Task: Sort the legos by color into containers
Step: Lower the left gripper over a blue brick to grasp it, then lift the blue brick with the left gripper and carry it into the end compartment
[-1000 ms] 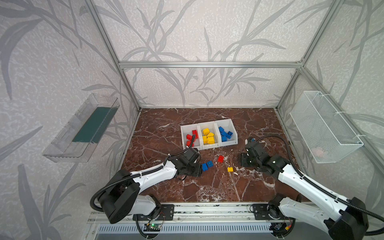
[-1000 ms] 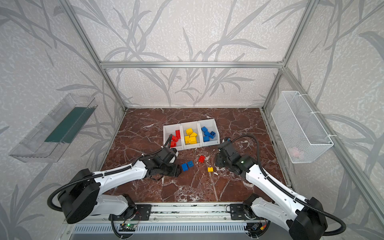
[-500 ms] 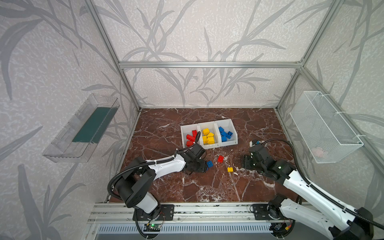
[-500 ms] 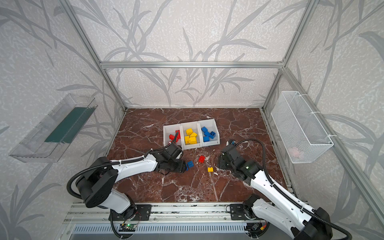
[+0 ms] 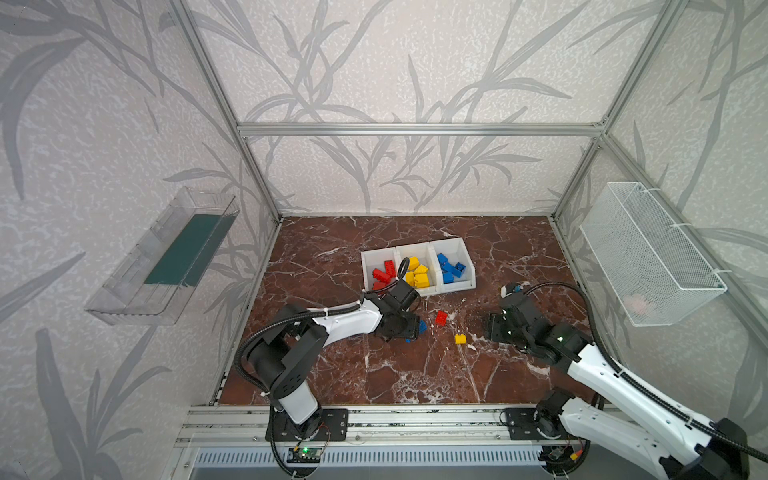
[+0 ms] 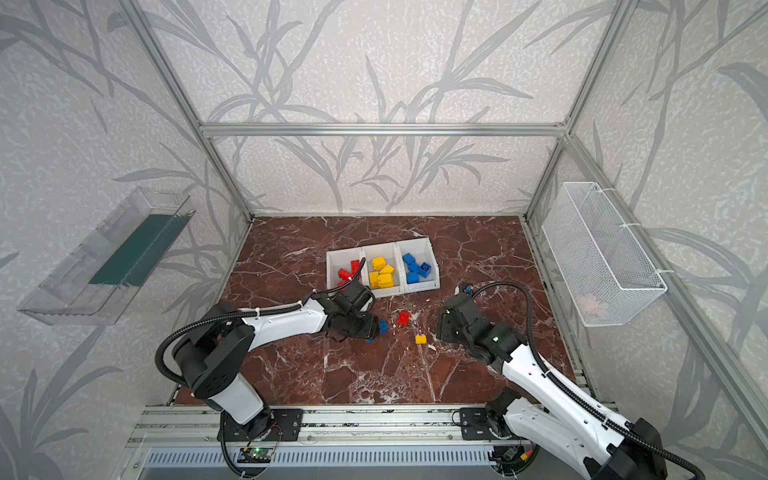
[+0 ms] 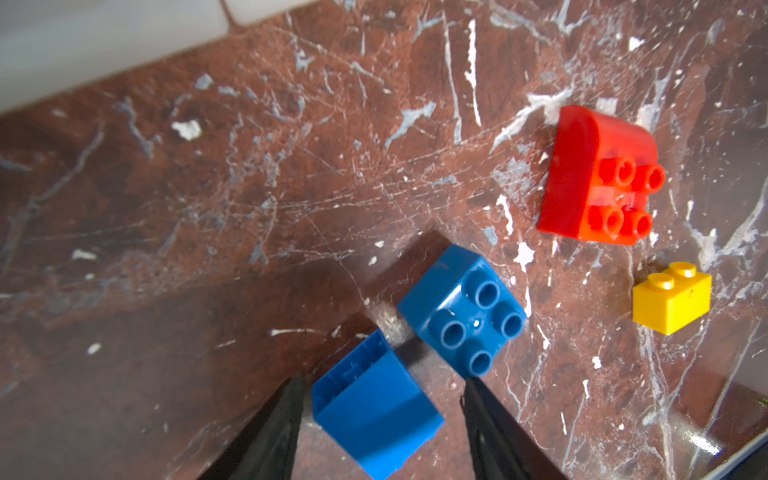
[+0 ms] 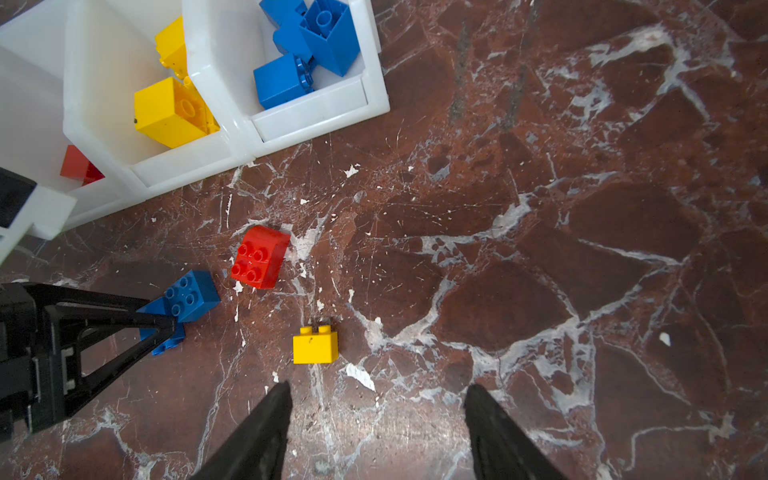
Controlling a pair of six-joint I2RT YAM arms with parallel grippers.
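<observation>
Three joined white containers [image 5: 457,286] [image 8: 307,116] hold sorted legos: red, yellow and blue. Loose on the marble lie a red brick [image 5: 441,318] [image 7: 598,174], a small yellow brick [image 5: 460,339] [image 8: 315,345] and two blue bricks. One blue brick [image 7: 465,309] sits studs up. The other blue brick [image 7: 376,415] lies on its side between the fingers of my open left gripper [image 7: 382,379] [image 5: 409,328], with a gap on each side. My right gripper [image 8: 377,385] [image 5: 492,328] is open over bare floor, with the yellow brick just ahead of one fingertip.
A clear tray with a green liner [image 5: 166,257] hangs on the left wall. A white wire basket [image 5: 648,253] hangs on the right wall. My left wrist sits close to the front of the red container.
My left gripper has moved right onto the two blue bricks and now straddles one of them. My right gripper has stayed near the yellow brick.
</observation>
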